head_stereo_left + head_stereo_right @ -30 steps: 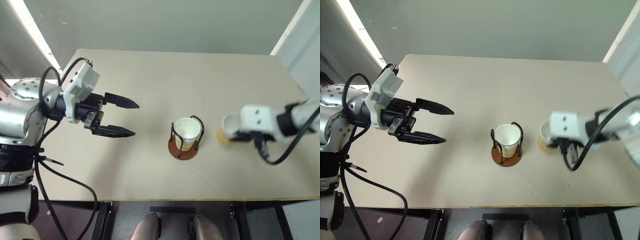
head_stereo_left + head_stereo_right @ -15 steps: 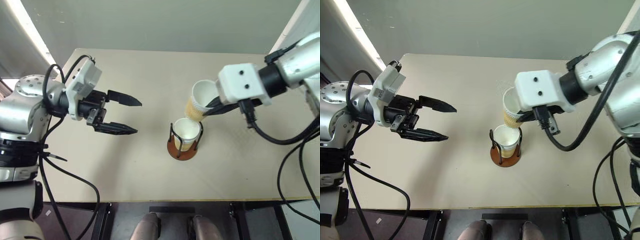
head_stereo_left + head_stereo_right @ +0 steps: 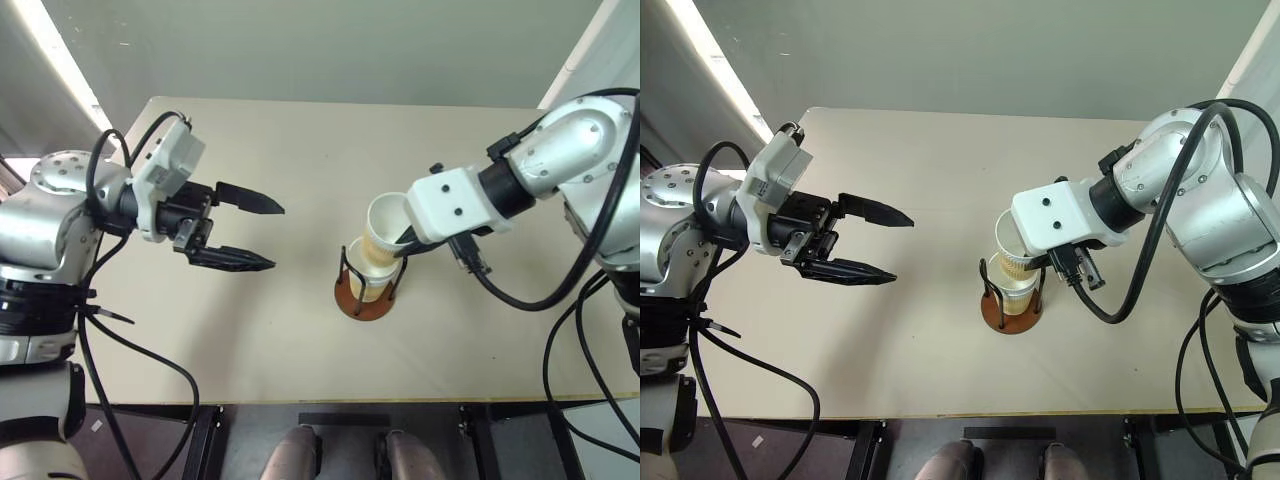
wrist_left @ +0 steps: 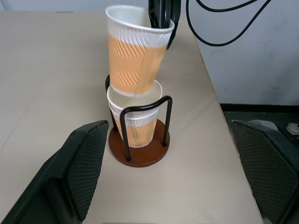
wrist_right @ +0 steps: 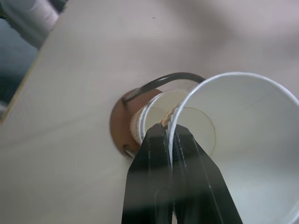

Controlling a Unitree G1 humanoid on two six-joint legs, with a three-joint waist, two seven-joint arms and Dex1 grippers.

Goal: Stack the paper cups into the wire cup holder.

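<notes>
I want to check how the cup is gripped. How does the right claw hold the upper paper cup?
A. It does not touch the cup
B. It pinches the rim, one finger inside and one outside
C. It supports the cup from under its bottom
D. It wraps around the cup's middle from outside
B: the right claw is shut on the rim of the upper paper cup, one finger on each side of the wall.

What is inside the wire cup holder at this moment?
One paper cup stands inside the wire cup holder. The held cup, pinched by the right claw, enters its mouth tilted, hiding that cup's bottom.
</notes>
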